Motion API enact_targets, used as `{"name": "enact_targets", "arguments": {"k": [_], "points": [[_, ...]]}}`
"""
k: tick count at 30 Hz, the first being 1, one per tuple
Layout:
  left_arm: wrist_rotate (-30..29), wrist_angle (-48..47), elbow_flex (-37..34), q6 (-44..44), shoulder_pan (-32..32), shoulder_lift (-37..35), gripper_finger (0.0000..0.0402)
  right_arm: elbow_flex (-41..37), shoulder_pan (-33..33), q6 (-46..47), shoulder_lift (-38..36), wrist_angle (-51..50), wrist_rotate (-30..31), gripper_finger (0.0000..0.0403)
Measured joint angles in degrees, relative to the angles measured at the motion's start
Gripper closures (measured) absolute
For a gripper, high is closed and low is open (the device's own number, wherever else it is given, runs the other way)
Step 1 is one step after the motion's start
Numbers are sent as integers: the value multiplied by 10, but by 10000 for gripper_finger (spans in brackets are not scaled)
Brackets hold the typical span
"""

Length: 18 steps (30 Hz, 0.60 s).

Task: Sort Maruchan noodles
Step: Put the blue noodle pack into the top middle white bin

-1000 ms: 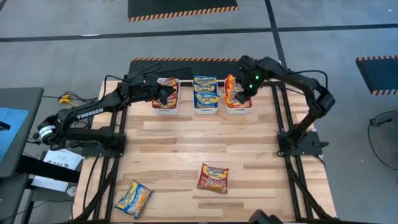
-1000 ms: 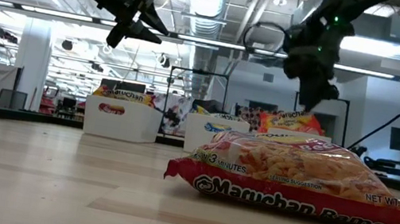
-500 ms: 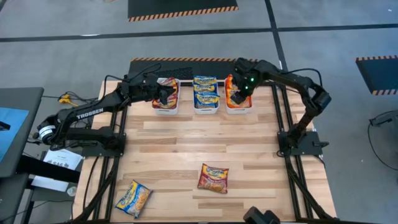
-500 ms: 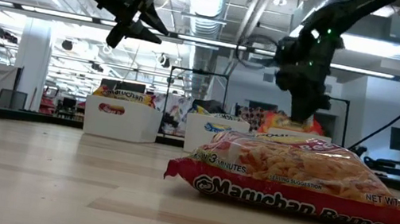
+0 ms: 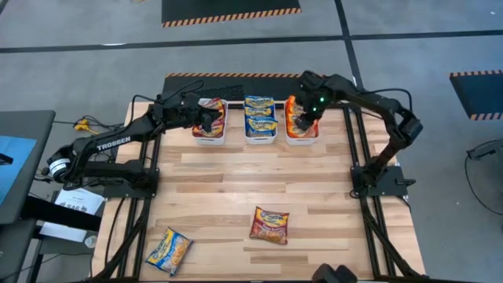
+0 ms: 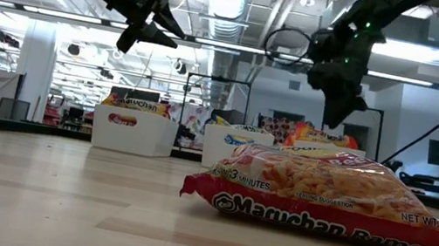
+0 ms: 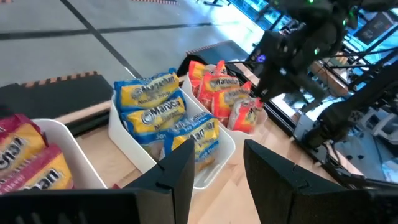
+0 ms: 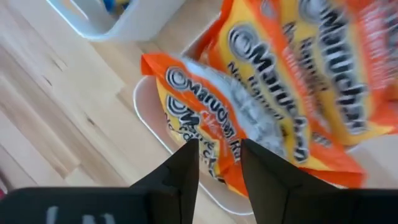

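red noodle packet (image 6: 335,199) cut off at right edge, left bin (image 7: 74,155) fully in view

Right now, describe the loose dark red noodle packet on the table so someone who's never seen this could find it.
Start at the wooden table, whose far edge holds three white rectangular plastic bins. Near the front edge two flat glossy packets lie loose. The dark red packet is the one near the middle; its neighbour, the blue and yellow packet, lies at the front left corner.

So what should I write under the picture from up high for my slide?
Two robot arms hover over three white bins of ramen; one red packet and one blue packet wait on the table.
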Motion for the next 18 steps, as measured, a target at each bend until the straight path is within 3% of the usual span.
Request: {"name": "enact_targets", "arguments": {"k": [5, 10, 18], "points": [[106, -46, 0, -54, 26, -19, 278, 29, 0, -3, -30, 1, 0, 257], [231, -181, 0, -85, 39, -62, 278, 59, 8, -1, -57, 5, -19, 259], [275, -418, 0, -96, -6, -122, 278, 62, 51, 31, -85, -23, -48, 258]]}}
